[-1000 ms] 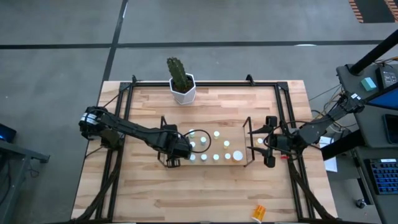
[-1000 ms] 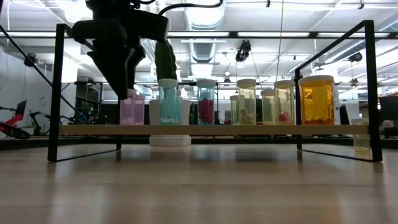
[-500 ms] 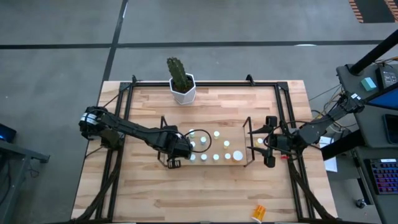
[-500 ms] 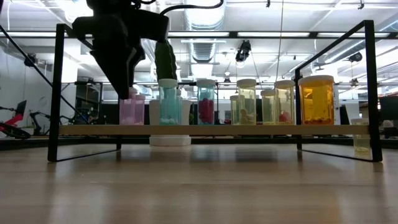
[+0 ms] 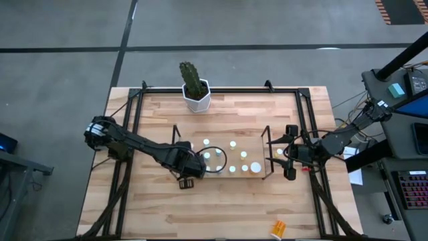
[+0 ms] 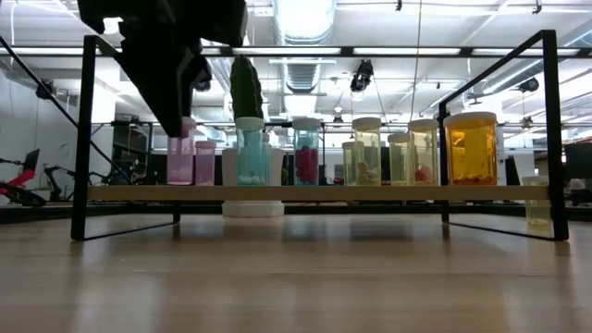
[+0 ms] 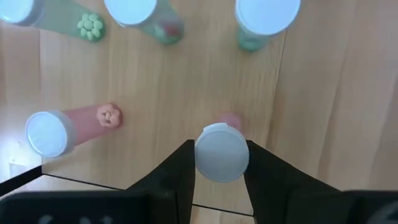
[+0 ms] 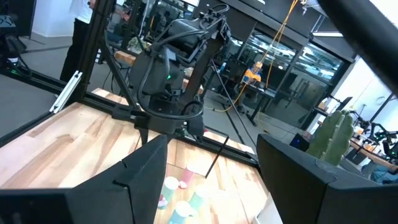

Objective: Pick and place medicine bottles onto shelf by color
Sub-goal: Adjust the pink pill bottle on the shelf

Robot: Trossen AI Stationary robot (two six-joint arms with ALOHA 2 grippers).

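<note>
Nearest the camera's edge of the table [image 5: 221, 207], the left pincer [image 7: 221, 167] is closing its two dark fingers on the white cap of a pinkish bottle [image 7: 222, 152] at the near-left corner of the shelf [image 5: 221, 175], the jaws pinching the cap from either side. From the low view the bottle [image 6: 181, 159] is sitting at the left end of the wooden base, with the arm bearing down on it from above. Since the grip is only on the cap, the step probably calls for a straight, slow lift or set-down, keeping the bottle upright so it neither slips nor tips its neighbour. That neighbour, a second pink bottle [image 7: 46, 132], is standing just beside it, so any sideways drift should go away from it. Farther along the shelf, greenish bottles [image 7: 261, 18] are standing in the far row, and a large amber bottle [image 6: 472, 148] is holding the right end. The right pincer [image 5: 289, 161] is waiting just beyond the shelf's right end loop with its jaws wide and holding nothing. At the far edge of the table the cactus pot [image 5: 198, 98] is standing well clear of the work.
</note>
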